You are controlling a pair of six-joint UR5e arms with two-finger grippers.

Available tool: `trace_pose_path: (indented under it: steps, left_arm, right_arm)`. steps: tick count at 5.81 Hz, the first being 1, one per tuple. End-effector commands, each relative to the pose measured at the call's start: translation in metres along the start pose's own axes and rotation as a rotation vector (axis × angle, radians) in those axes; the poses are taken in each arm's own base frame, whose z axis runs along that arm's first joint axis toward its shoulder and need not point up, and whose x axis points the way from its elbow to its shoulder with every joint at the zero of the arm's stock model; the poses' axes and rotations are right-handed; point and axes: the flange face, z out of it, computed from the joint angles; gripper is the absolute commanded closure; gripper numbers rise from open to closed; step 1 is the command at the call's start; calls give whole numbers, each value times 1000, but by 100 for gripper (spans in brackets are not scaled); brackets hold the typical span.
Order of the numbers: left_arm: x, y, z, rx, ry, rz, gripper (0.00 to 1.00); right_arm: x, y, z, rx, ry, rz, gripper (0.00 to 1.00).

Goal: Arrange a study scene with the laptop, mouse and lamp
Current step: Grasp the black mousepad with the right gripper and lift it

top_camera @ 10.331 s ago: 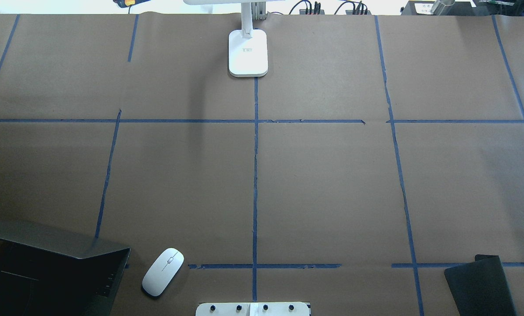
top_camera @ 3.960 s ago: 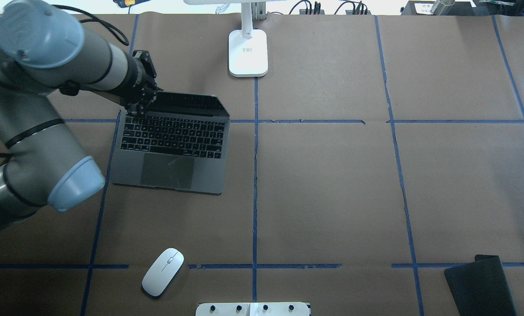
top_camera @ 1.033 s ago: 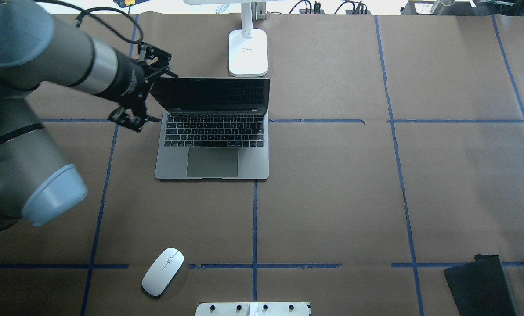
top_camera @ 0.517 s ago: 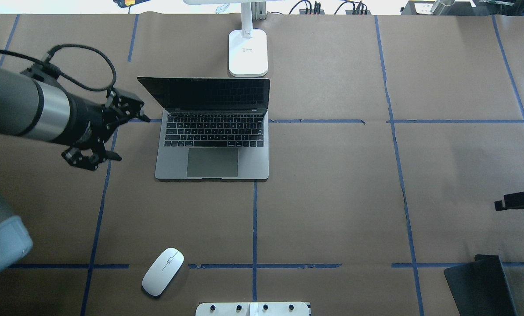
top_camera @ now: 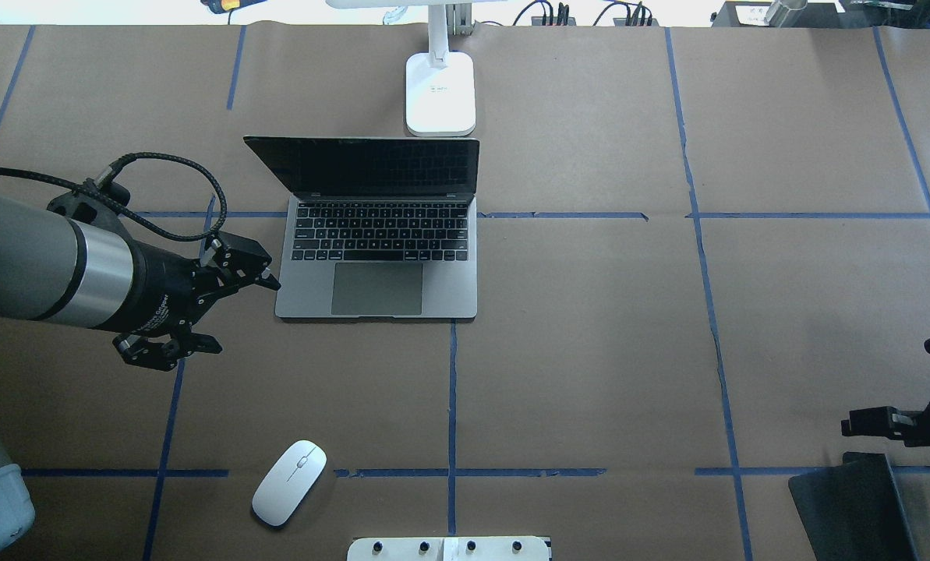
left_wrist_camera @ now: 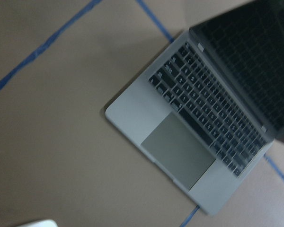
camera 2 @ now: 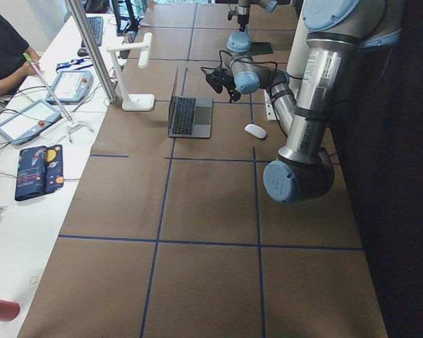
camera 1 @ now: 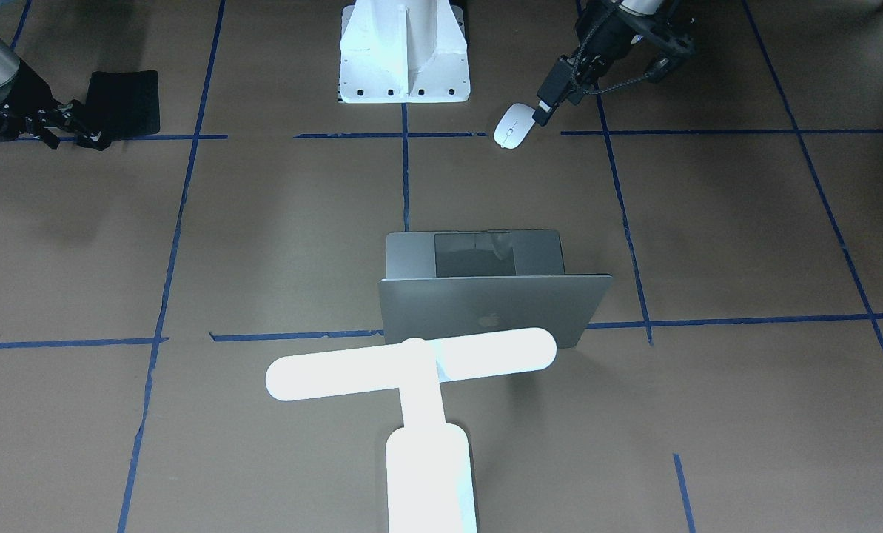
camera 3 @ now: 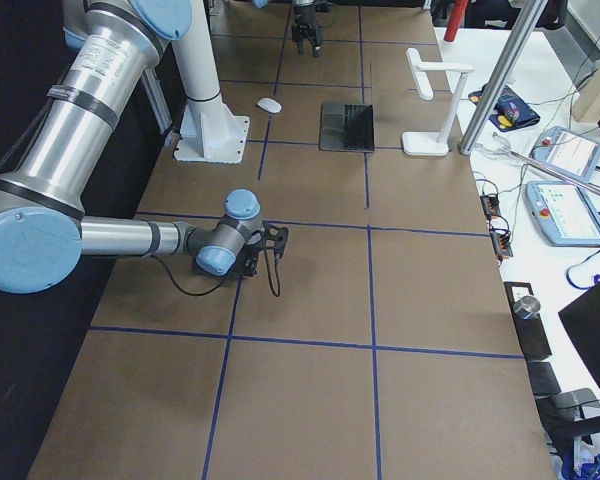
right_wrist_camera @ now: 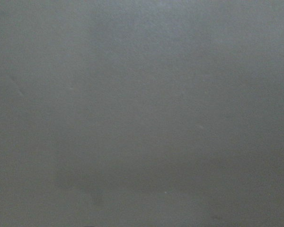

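Brown-paper counter (top_camera: 589, 351) gridded with blue tape. The small white oval plastic mouse (top_camera: 289, 482) lies at the robot-side edge, just left of the white bolted pedestal (top_camera: 449, 548), long axis skewed to the grid.

We judge it light, rigid and slick, with a low domed shell. We'd pinch across the narrow flanks at mid-length, low near the counter, with the wrist turned to match the skew. A grip high on the dome would likely squirt it out.

The left tool (top_camera: 248, 318) hangs spread and empty between the mouse and the thin silver-grey metal laptop (top_camera: 377, 265). The laptop sits open mid-counter, just in front of the glowing white T-shaped lamp (camera 1: 411, 366).

The right tool (camera 1: 89, 127) looks spread, holds nothing, and is just beside the flat black rectangular pad (top_camera: 850, 506).
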Motion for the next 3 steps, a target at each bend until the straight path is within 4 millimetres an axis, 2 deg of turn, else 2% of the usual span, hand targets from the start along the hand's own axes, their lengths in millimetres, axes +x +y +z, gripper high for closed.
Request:
trace_pose_path:
  steps: [1,2,3]
  left_arm:
    - [0,2,-1,-3,2,3,0]
    - [0,2,-2,-4,4,4,0]
    - [0,4,-7,-7,10,7,0]
  right_arm:
    - [13,20,13,-54,46,-16,7]
    - [7,24,17,-68,41,-25,11]
    - [8,24,17,-68,42,-27,33]
